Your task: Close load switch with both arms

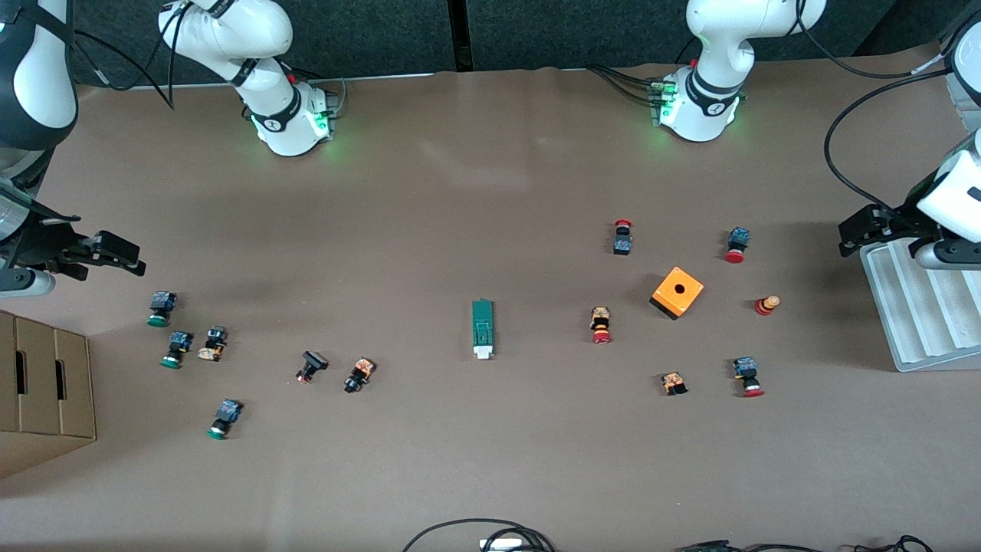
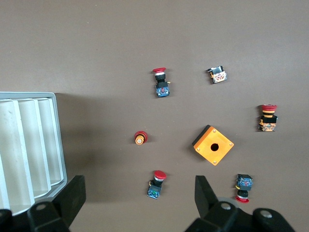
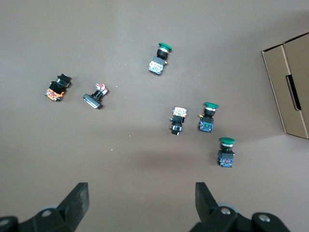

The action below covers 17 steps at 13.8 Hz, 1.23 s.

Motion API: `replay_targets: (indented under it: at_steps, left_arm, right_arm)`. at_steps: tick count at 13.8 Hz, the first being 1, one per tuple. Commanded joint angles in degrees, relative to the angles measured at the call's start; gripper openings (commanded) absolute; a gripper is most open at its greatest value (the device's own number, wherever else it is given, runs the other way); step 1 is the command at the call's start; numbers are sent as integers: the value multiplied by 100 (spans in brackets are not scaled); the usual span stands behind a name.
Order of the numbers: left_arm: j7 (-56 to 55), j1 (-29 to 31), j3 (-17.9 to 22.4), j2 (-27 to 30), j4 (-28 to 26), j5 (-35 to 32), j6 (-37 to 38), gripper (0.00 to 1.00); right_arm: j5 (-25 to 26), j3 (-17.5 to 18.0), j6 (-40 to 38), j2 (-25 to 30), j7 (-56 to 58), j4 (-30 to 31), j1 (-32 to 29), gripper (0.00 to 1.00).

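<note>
**Switch untouched, both grippers spread wide**

The load switch (image 1: 483,329) lay flat on the table (image 1: 490,192) near its middle, white end toward the front camera, well apart from both grippers. The left gripper (image 1: 862,230) hung at the left arm's end, beside a white ridged tray (image 1: 923,322), fingers (image 2: 72,195) spread and holding nothing; below it lay an orange box (image 2: 213,145) among red buttons (image 2: 140,138). The right gripper (image 1: 115,254) hung at the right arm's end, above green buttons (image 3: 210,117) and near a cardboard box (image 1: 46,391), fingers (image 3: 77,203) likewise parted and empty.
</note>
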<state>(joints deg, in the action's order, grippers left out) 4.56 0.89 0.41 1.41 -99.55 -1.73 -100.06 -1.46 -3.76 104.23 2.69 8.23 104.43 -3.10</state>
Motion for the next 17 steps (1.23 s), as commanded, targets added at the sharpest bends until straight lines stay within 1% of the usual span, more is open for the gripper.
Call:
replay_targets:
  at_steps: [1,4,8,10,12,13,14,15,16,17]
  left_arm:
    - [-52,-62,38,17,85,-3,74,100]
    - [-52,-62,38,17,85,-3,74,100]
    - [-43,-54,46,-9,120,24,153,100]
    - [-52,-62,38,-10,138,15,154,100]
    - [-52,-62,38,-10,147,15,162,100]
    - [-43,-62,38,-18,155,15,162,100]
    - [-43,-62,38,-18,156,15,171,100]
    - [-43,-62,38,-18,147,15,171,100]
    - [-52,-62,38,-18,155,23,171,100]
    - [-52,-62,38,-18,156,24,180,100]
  right_arm:
    - [67,-10,10,-171,56,-151,29,100]
    - [58,-10,1,-198,47,-160,81,100]
    - [49,-19,-394,-84,126,-273,99,100]
    - [41,-28,-404,-93,135,-318,90,100]
    - [49,-10,-421,-154,405,-327,116,98]
    - [41,-2,-421,-128,494,-327,125,62]
    - [49,-2,-421,-119,495,-335,116,32]
    - [49,-10,-421,-111,513,-344,116,5]
    - [49,-10,-430,-93,513,-353,108,0]
    - [49,-10,-430,-93,495,-353,108,0]
